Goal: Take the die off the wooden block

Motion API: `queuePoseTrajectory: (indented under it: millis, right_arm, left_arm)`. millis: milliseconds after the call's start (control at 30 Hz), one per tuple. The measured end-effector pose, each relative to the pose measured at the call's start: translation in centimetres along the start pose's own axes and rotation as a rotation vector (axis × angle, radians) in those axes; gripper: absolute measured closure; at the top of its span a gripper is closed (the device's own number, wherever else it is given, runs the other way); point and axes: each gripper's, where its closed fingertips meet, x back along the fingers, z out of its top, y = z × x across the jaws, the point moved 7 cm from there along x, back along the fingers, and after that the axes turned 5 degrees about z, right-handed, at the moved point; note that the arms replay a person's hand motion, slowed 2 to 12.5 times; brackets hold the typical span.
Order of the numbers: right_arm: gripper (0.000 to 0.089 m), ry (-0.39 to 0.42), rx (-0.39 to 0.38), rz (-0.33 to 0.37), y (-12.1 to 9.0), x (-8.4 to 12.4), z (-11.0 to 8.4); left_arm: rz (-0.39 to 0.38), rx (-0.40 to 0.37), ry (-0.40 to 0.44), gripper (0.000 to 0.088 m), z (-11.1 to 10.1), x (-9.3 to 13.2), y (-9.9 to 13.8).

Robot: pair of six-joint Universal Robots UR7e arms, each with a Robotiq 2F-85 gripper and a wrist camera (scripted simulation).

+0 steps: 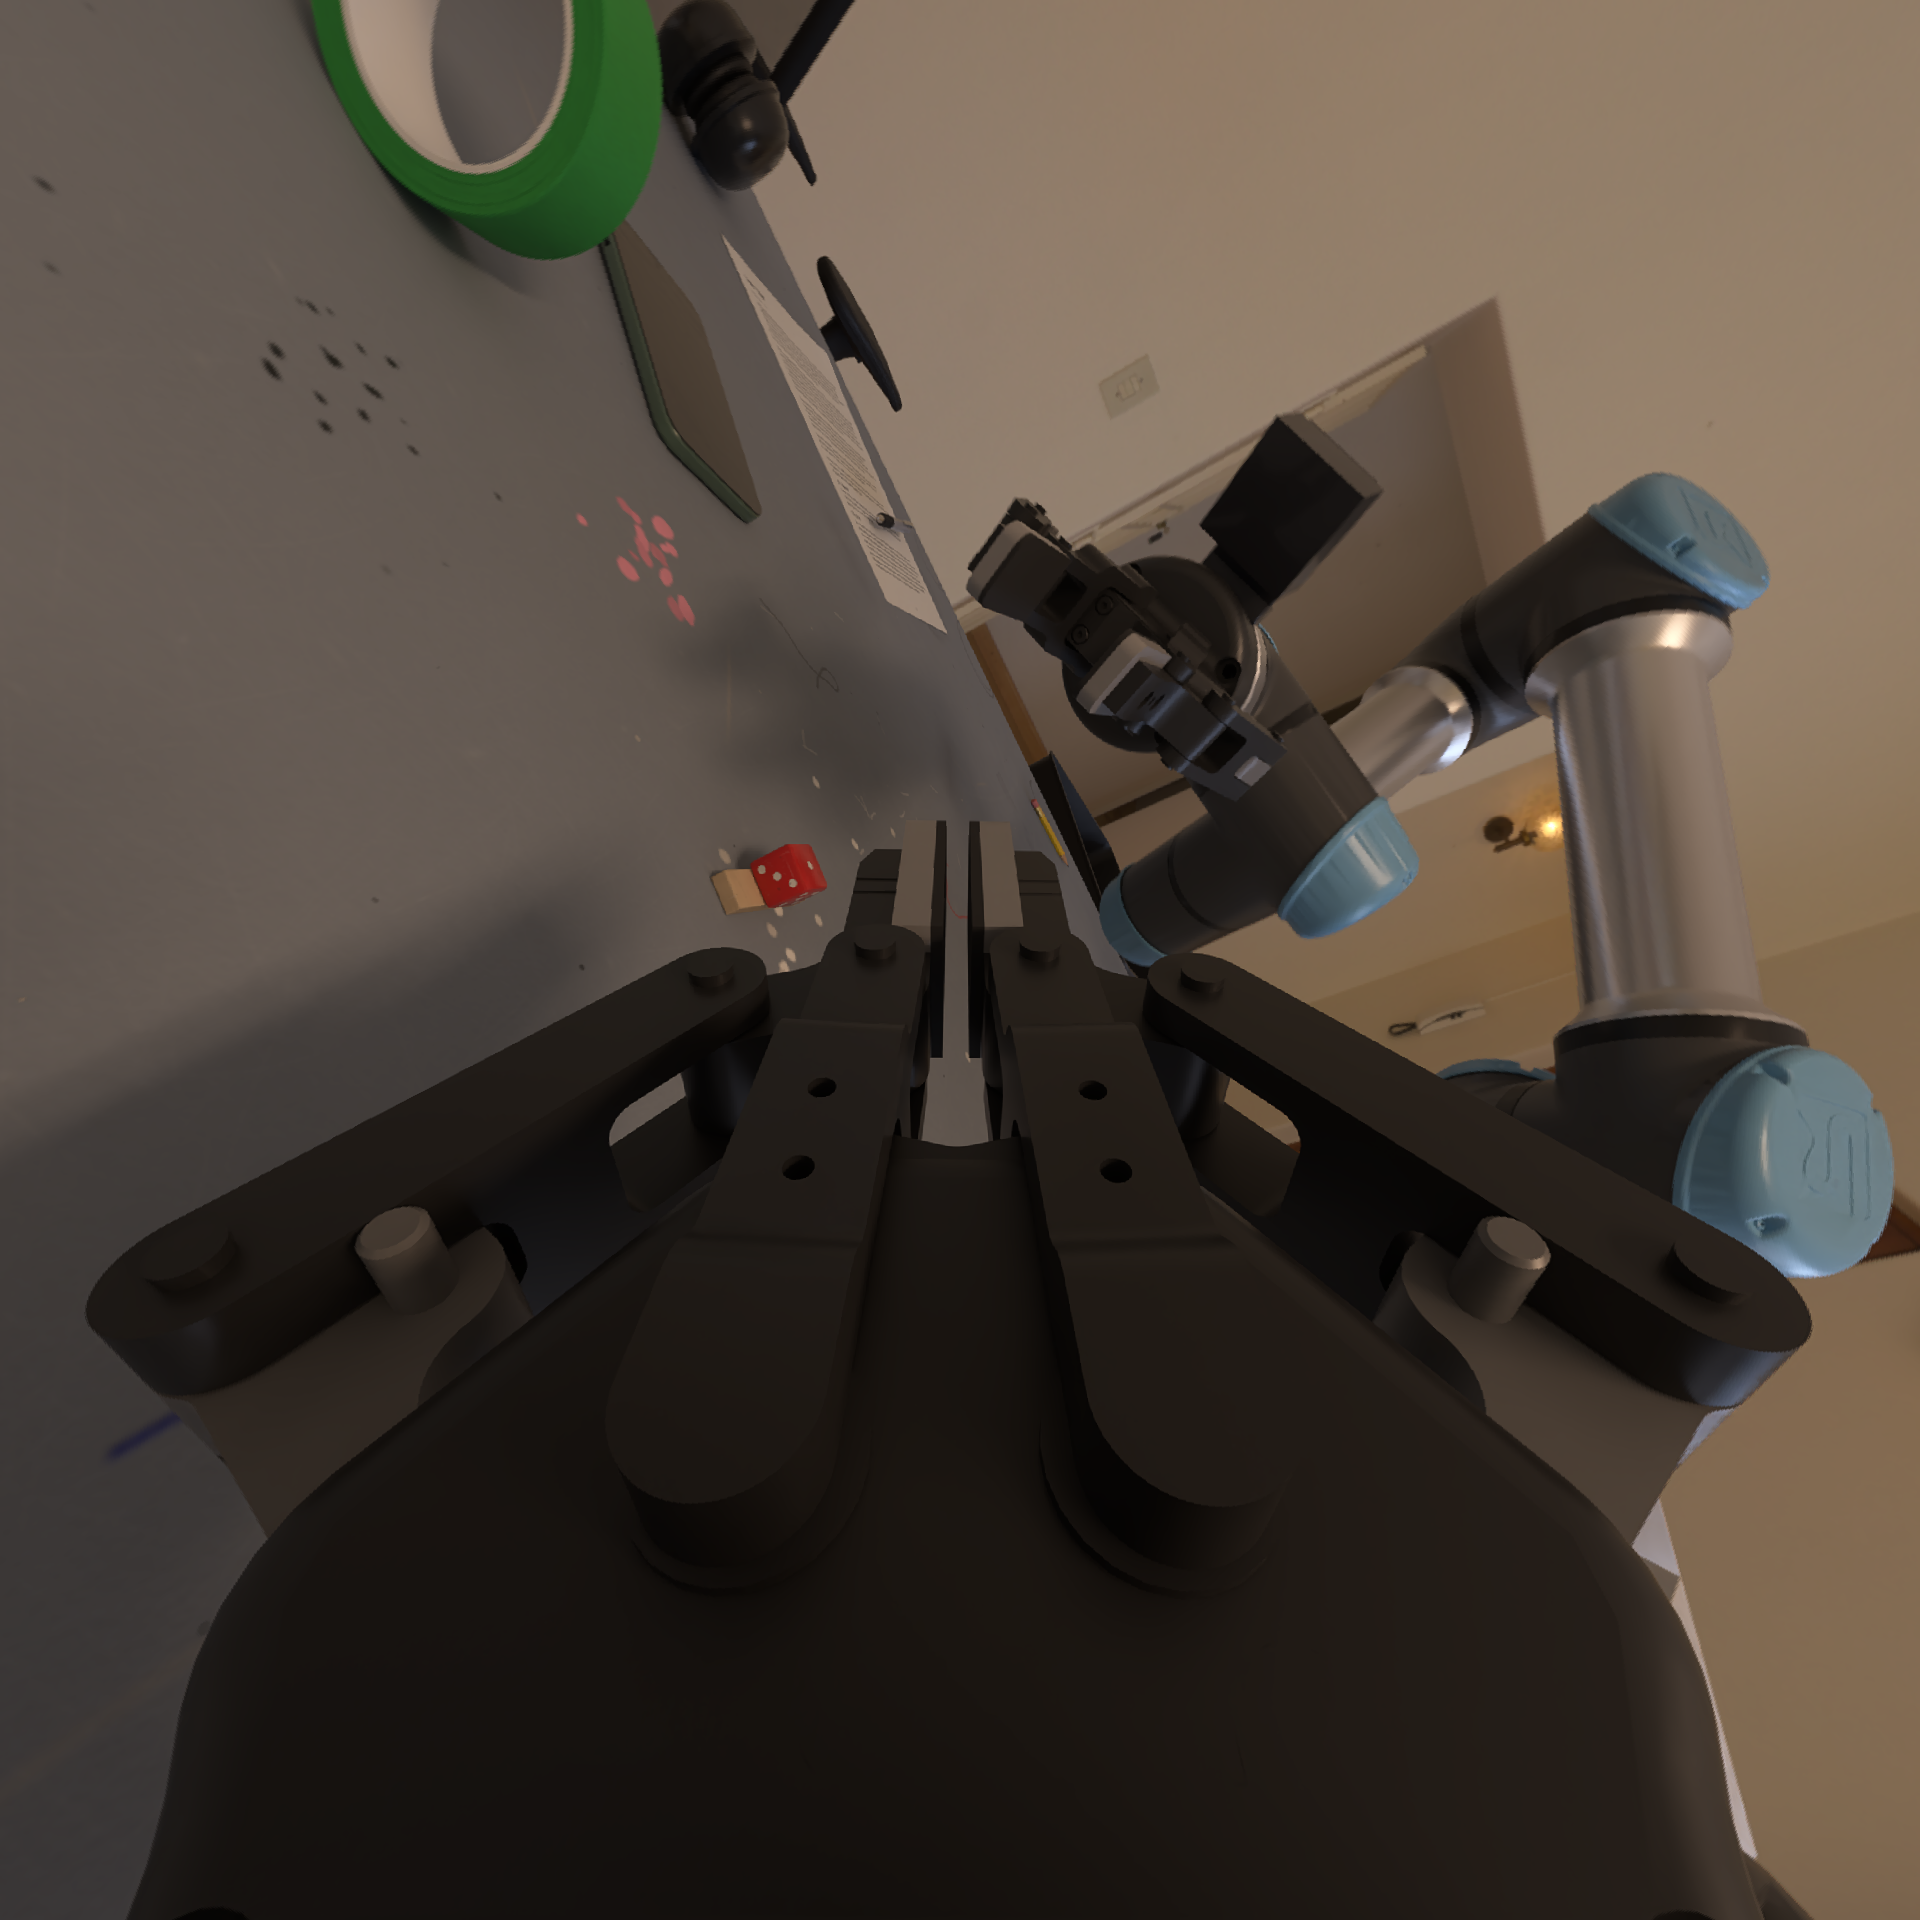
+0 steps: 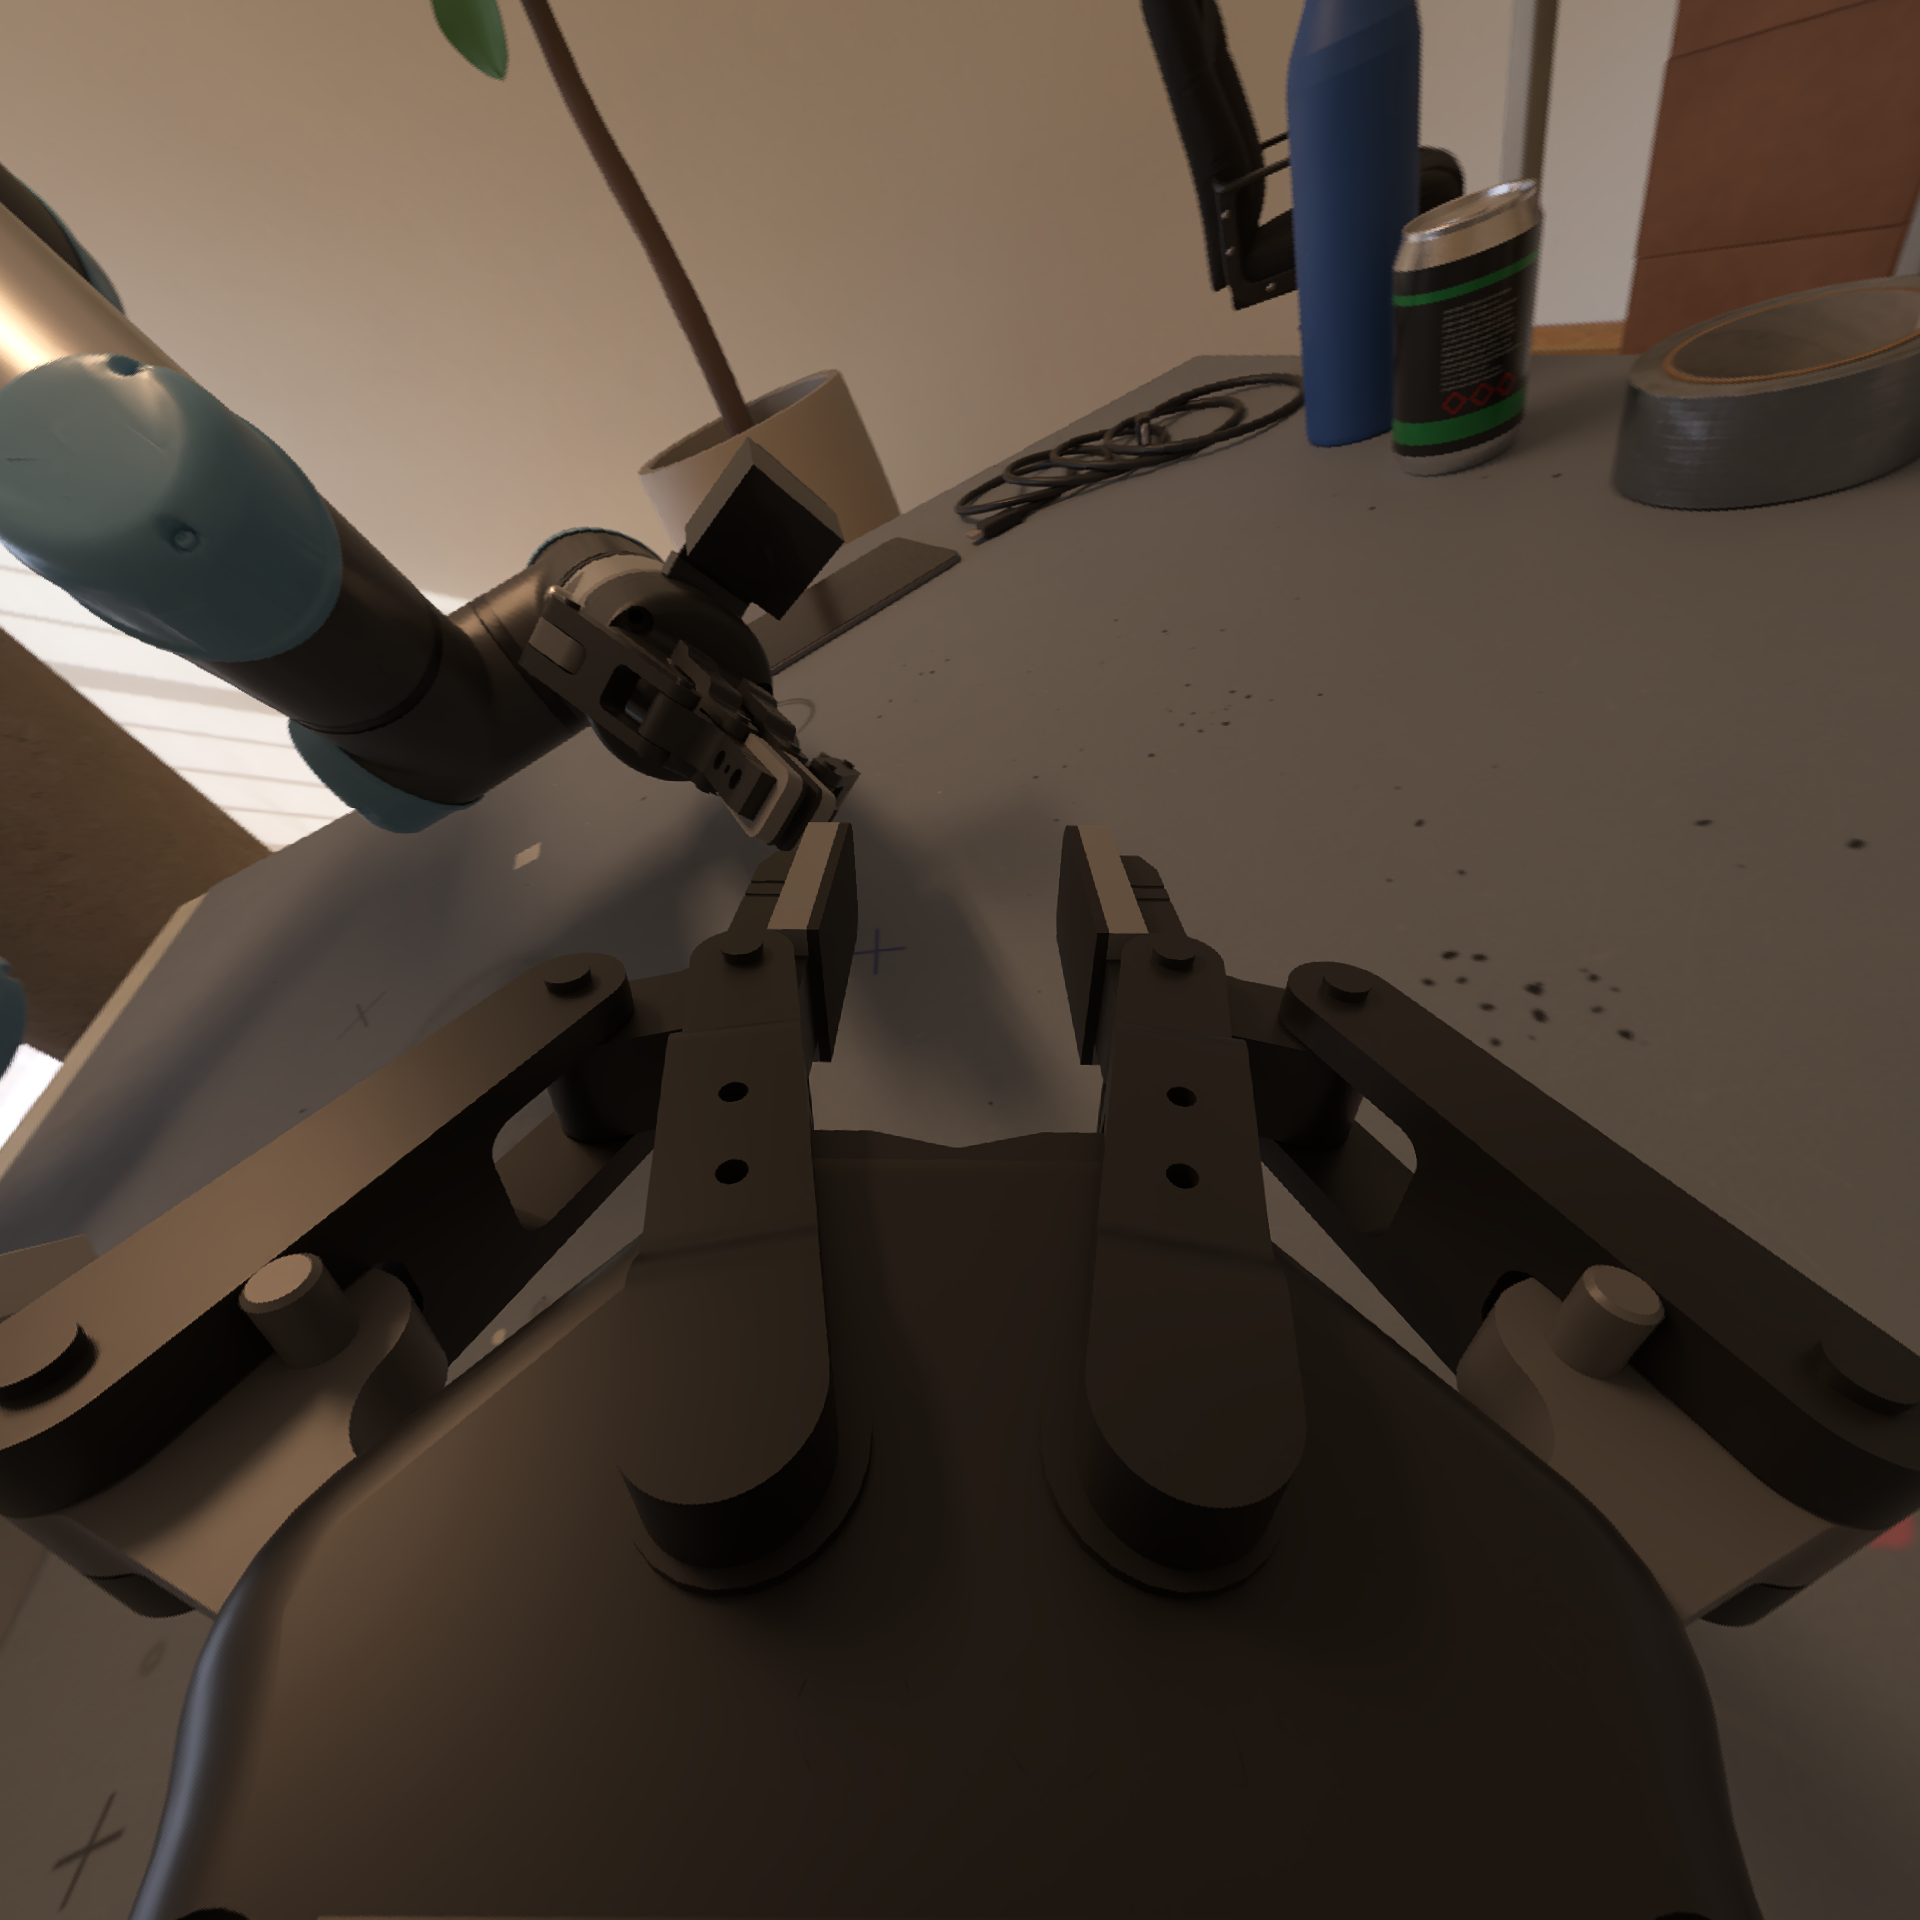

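Spreading across both views: a grey desk (image 1: 312, 727), speckled with black dots and a patch of pink marks (image 1: 652, 556).

Reaching in over the desk's edge in the left wrist view: the right arm (image 1: 1621, 790), silver tubes and blue caps, carrying the right end effector (image 1: 1117, 644) in the air, well apart from the desk top.

Filling the lower half of the left wrist view: the left end effector (image 1: 958, 883), fingers pressed nearly together with only a thin slit between the pads, gripping nothing.

Filling the lower half of the right wrist view: the right end effector (image 2: 956, 914), fingers standing wide apart, holding nothing, bare desk showing between them. Appearing farther off in that view: the left end effector (image 2: 795, 795), tips pointing down at the desk.

Lying at the top of the left wrist view: a green roll of tape (image 1: 499, 114), with a dark flat tablet (image 1: 691, 374) and a printed sheet of paper (image 1: 831, 436) beyond it near the desk's edge.

Standing at the far side in the right wrist view: a blue bottle (image 2: 1351, 218), a dark can (image 2: 1465, 332) just beside it, a grey roll of tape (image 2: 1766, 416), a coiled black cable (image 2: 1122, 442).

Sitting on the desk just left of the left end effector's fingertips: a small wooden block (image 1: 736, 890), with the red die (image 1: 788, 875) resting on it, white pips showing, touched by neither end effector.
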Motion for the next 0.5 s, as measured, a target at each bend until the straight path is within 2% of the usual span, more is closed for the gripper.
queuePoseTrajectory:
  millis: [167, 267, 367, 500]
  right_arm:
    - [0.0525, 0.024, 0.045, -0.102, -0.2, 1.2, -1.3]
    - [0.0512, 0.023, 0.069, -0.158, -0.3, 1.8, -2.3]
    - [0.0511, -0.017, 0.093, -0.202, -0.4, 2.1, -3.3]
    - [0.0537, -0.112, 0.126, -0.257, -0.2, 2.6, -4.2]
  left_arm:
    - [0.027, 0.067, 0.020, 0.0845, 0.2, 0.4, -1.2]
    - [0.052, 0.082, 0.034, 0.0845, 0.3, 0.6, -1.9]
    - [0.079, 0.078, 0.041, 0.0845, 0.5, 0.8, -2.4]
    - [0.122, 0.048, 0.035, 0.0846, 0.9, 1.0, -2.9]
